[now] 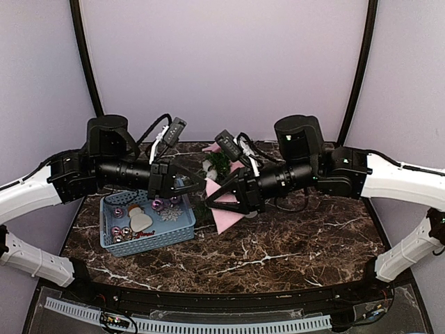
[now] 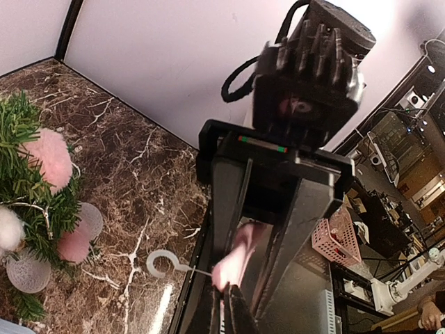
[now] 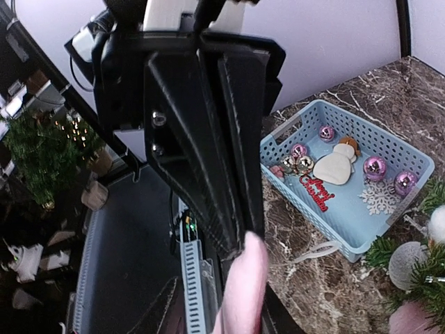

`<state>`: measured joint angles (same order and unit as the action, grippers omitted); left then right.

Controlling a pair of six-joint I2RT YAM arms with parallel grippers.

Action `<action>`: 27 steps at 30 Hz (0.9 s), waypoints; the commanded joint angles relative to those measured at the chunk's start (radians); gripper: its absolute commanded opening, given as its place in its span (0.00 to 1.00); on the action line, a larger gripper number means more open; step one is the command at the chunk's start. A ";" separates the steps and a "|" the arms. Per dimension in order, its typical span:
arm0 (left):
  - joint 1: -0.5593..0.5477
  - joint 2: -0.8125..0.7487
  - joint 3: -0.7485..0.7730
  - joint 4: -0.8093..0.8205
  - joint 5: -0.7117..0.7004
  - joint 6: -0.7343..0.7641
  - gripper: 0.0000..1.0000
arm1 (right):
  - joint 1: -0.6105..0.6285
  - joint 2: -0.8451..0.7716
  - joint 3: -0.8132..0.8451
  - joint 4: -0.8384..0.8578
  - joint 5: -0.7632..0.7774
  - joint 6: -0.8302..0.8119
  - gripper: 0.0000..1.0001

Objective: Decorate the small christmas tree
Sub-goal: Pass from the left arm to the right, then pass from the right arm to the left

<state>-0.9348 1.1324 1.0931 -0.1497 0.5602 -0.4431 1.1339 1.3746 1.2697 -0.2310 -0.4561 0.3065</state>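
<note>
1. Jaws meet tip to tip above the table (image 1: 299, 243), the left jaws pointing straight at the right jaws.
2. The left jaws are clenched on one end of a thin pink ornament (image 2: 233, 263).
3. The right jaws stand around the other end of it. I cannot tell if they pinch it yet.
4. The long side of the pink ornament runs from one pair of jaws to the other.
5. Its white hook (image 2: 162, 263) sticks out sideways, toward the side where the tree is.
6. The small christmas tree (image 1: 220, 163) stands upright on the table just past the jaw tips, on the side away from the arm bases. Pink puffs and white balls hang on it.
7. Both pairs of jaws look about equally near the tree, so I think either could hang the hook.
8. I think the next move must carry the hook away from the bases and onto a branch.
</note>
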 commanded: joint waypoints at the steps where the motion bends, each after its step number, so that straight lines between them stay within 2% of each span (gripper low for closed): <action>1: -0.006 -0.011 0.017 0.082 0.011 -0.023 0.00 | 0.012 -0.010 0.005 0.028 0.015 -0.014 0.11; 2: -0.007 -0.012 0.014 0.089 0.012 -0.026 0.00 | 0.012 -0.018 -0.002 0.036 0.024 -0.015 0.01; 4: -0.007 -0.016 0.005 0.094 0.010 -0.033 0.00 | 0.011 -0.037 -0.017 0.047 0.039 -0.021 0.00; 5: -0.007 -0.020 0.002 0.090 0.004 -0.039 0.06 | 0.010 -0.047 -0.026 0.045 0.044 -0.027 0.00; 6: -0.006 -0.030 0.000 0.087 -0.025 -0.045 0.14 | 0.006 -0.058 -0.034 0.034 0.047 -0.037 0.00; 8: -0.006 -0.061 -0.008 0.073 -0.110 -0.067 0.53 | -0.004 -0.078 -0.054 0.003 0.039 -0.050 0.00; 10: -0.005 -0.097 -0.018 0.059 -0.187 -0.093 0.71 | -0.019 -0.092 -0.060 -0.028 -0.018 -0.060 0.00; 12: -0.005 -0.116 -0.027 0.063 -0.208 -0.122 0.79 | -0.025 -0.095 -0.050 -0.057 -0.094 -0.064 0.00; 16: -0.005 -0.089 -0.032 0.105 -0.089 -0.174 0.82 | -0.029 -0.088 -0.023 -0.079 -0.265 -0.064 0.00; 19: -0.006 -0.038 -0.036 0.178 0.076 -0.199 0.84 | -0.029 -0.067 0.016 -0.101 -0.364 -0.069 0.00; 21: -0.013 -0.009 -0.034 0.228 0.159 -0.218 0.85 | -0.029 -0.060 0.037 -0.108 -0.393 -0.073 0.00; 27: -0.043 0.056 -0.002 0.299 0.290 -0.242 0.88 | -0.029 -0.054 0.069 -0.094 -0.417 -0.077 0.00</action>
<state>-0.9585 1.1755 1.0733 0.0452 0.6979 -0.6514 1.1069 1.3132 1.2953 -0.3454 -0.8078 0.2432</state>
